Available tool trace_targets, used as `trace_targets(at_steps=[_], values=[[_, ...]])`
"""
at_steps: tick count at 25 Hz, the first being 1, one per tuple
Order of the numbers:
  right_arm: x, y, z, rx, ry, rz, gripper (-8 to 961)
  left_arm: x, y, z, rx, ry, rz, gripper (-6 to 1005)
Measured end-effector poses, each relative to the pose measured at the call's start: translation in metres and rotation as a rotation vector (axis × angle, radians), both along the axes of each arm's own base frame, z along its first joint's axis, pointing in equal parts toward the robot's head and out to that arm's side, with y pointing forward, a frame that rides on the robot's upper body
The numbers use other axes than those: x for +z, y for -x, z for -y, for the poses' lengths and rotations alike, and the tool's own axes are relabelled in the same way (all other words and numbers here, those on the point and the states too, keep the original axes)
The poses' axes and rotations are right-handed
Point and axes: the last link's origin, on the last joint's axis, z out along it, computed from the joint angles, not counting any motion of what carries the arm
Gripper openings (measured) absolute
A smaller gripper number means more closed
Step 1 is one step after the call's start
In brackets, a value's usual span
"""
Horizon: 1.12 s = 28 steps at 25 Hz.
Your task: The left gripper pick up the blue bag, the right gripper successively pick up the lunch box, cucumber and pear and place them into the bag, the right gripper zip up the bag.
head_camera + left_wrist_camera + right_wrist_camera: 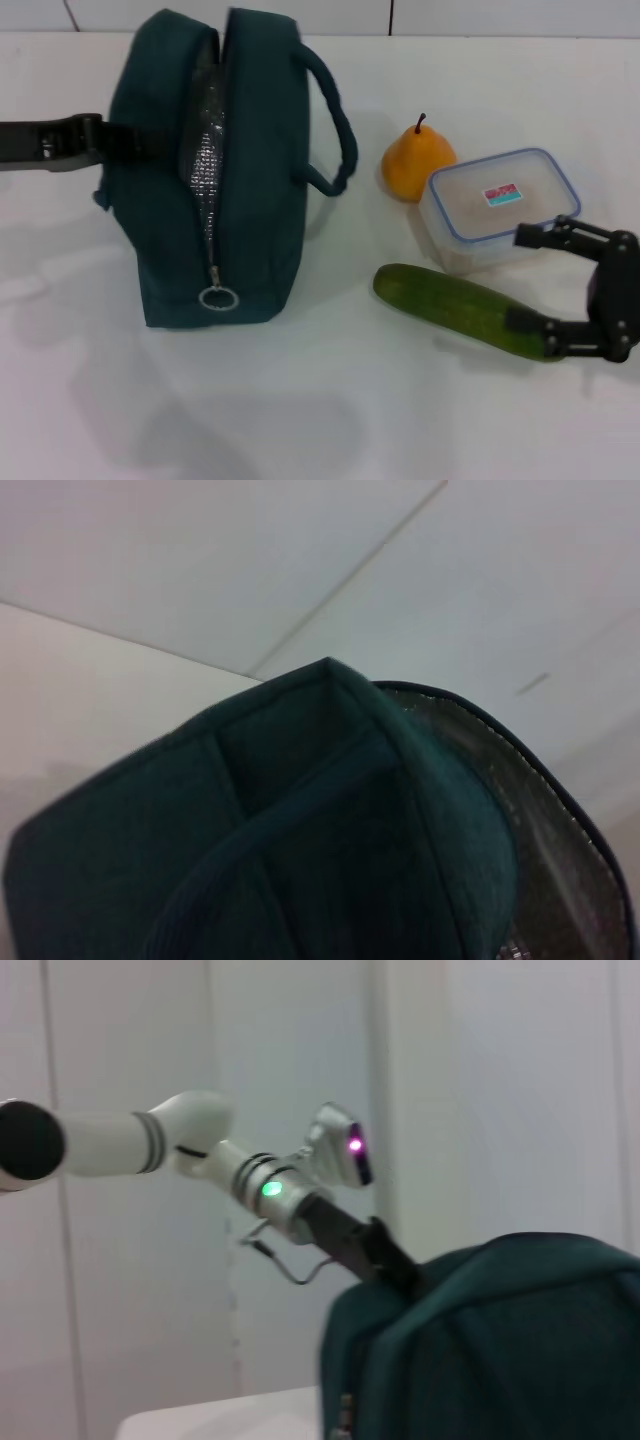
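bag (250, 180): matt cloth, foil lining | lunch box (500, 205): clear plastic | cucumber (460, 308): glossy

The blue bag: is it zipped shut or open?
Open: the blue bag gapes along its top, silver lining showing, zip pull at the near end.

Blue bag (200, 180) upright, unzipped, silver lining showing. Beside it: pear (416, 160), clear lunch box (500, 208) seemingly lidded, cucumber (462, 310) lying in front.

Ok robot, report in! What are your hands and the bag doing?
Left gripper at blue bag, bag unzipped. Right gripper open by lunch box, cucumber. Pear untouched.
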Motion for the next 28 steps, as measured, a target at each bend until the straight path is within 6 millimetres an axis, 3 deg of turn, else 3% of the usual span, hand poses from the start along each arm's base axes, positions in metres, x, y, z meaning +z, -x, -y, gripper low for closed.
trace_targets(at_steps=[8,16,28], values=[[0.017,-0.020,-0.008,-0.158,-0.069,-0.002,870,-0.016,-0.012,0.004,0.005,0.085,0.053,46],[0.022,-0.044,-0.033,-0.492,-0.095,-0.008,870,-0.026,-0.020,0.002,0.023,0.137,0.072,42],[0.040,-0.057,-0.063,-0.763,-0.161,-0.128,870,-0.031,-0.025,-0.002,0.015,0.150,0.114,42]])
